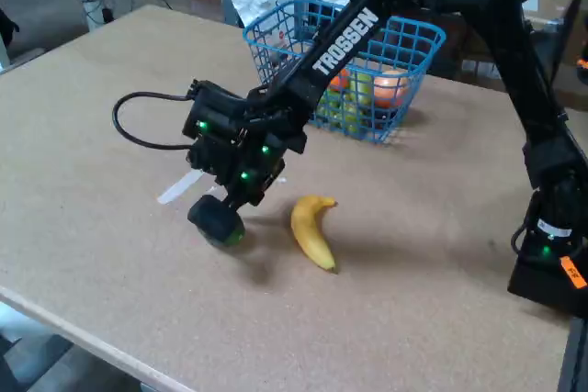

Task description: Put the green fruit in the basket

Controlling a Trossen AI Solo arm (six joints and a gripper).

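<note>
In the fixed view, the black gripper [220,213] is lowered to the tan chipboard desk [110,263], right over the small dark green rounded fruit [219,224]; whether its fingers clasp it cannot be told. Just to the right lies a curved yellow banana [312,229]. Farther right and behind, the blue wire-mesh basket [415,48] holds orange and pale green fruits [375,89].
</note>
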